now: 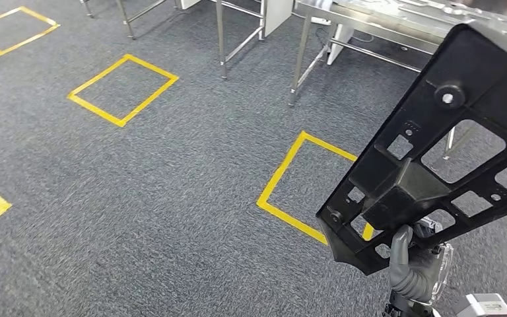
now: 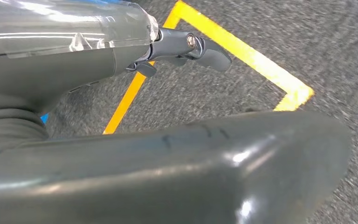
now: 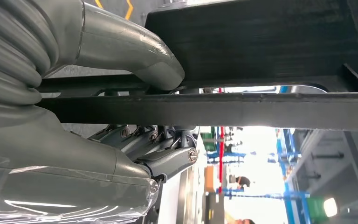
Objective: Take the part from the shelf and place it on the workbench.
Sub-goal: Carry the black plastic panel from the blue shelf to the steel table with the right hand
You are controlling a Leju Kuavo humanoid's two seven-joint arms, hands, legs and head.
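In the right hand, a black perforated plastic part.

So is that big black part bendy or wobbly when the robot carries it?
Probably stiff: the black part keeps a flat, straight shape though the right hand grips only its lower edge. Its many cut-out holes suggest it's fairly light. Held so low, it might sway.

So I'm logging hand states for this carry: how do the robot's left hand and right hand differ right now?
The right hand grips the black plastic part, thumb on one side of a rib and darker fingers on the other; the left hand holds nothing. The right hand is raised, with the part up in front of the head camera; the left hand hangs over the grey carpet and a yellow tape square. Both share grey thumbs, darker fingers and clear film over the back.
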